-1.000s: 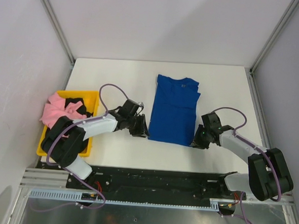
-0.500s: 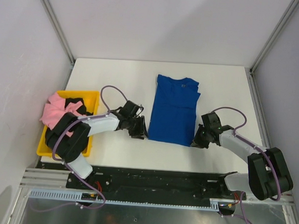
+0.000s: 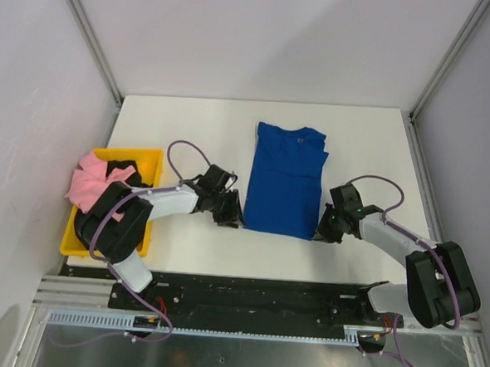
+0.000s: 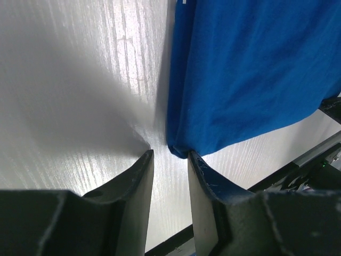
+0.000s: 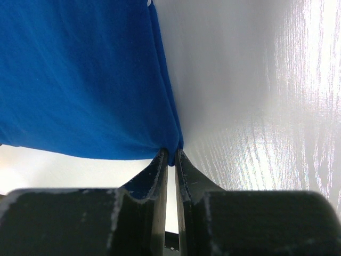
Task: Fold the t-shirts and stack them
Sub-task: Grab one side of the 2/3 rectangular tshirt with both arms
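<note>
At the near hem of the royal-blue cloth t-shirt (image 3: 285, 182), laid lengthwise front to back, right gripper (image 5: 171, 153) pinches one corner; left gripper (image 4: 169, 154), half-open and empty, sits just beside the other.

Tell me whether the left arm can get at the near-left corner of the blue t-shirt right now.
Probably yes. The left gripper sits open right at that corner of the blue t-shirt, flat on the table, and nothing lies between them.
</note>
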